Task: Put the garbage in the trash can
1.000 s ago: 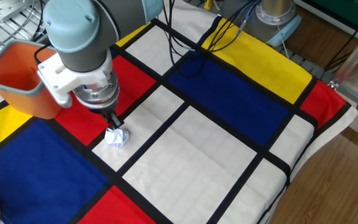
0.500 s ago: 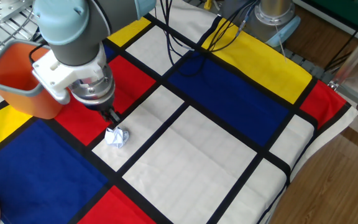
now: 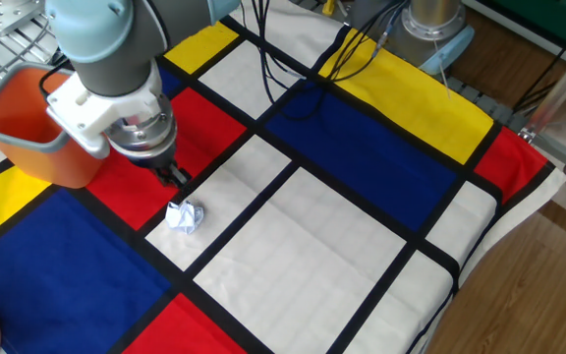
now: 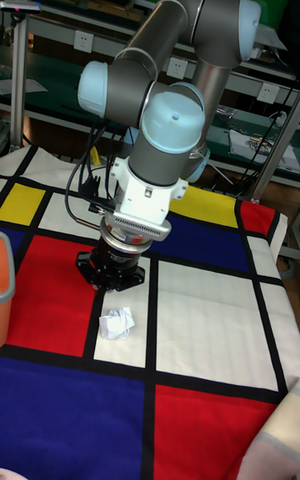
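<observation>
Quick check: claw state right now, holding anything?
Claw: holding nothing; the garbage lies on the cloth, apart from it. Open or shut cannot be told.

UR5 arm, grey with pale blue joint caps, stood bent over a table covered with a cloth of red, blue, yellow and white panels edged in black. Its black gripper hung over the border of a red and a white panel; finger spacing could not be made out. A crumpled white paper ball lay on the white panel just in front of the gripper, apart from it. An orange trash can showed partly at the left edge. Green-backed metal shelving stood behind.
</observation>
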`<action>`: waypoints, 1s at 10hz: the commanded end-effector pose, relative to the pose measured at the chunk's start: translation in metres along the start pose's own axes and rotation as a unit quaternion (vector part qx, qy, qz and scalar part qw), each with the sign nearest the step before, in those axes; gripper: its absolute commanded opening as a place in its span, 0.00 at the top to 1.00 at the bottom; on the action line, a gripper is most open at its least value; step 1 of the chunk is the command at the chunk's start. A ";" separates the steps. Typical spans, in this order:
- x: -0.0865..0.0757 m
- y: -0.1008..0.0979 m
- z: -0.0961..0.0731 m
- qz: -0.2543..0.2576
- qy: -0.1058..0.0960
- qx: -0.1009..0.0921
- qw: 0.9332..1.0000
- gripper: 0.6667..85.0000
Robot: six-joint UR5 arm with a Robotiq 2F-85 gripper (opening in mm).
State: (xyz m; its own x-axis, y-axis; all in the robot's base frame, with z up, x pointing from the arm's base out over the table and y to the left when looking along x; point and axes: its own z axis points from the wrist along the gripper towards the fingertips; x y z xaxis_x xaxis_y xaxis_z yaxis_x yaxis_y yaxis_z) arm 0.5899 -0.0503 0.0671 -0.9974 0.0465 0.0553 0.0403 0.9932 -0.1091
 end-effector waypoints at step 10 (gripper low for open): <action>0.022 0.048 -0.013 -0.072 0.037 -0.041 0.996 0.00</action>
State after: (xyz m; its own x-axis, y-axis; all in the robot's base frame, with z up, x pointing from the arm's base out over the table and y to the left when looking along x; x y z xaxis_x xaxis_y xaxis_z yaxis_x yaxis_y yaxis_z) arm 0.5831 -0.0031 0.0715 -0.9951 -0.0428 0.0895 -0.0480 0.9972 -0.0570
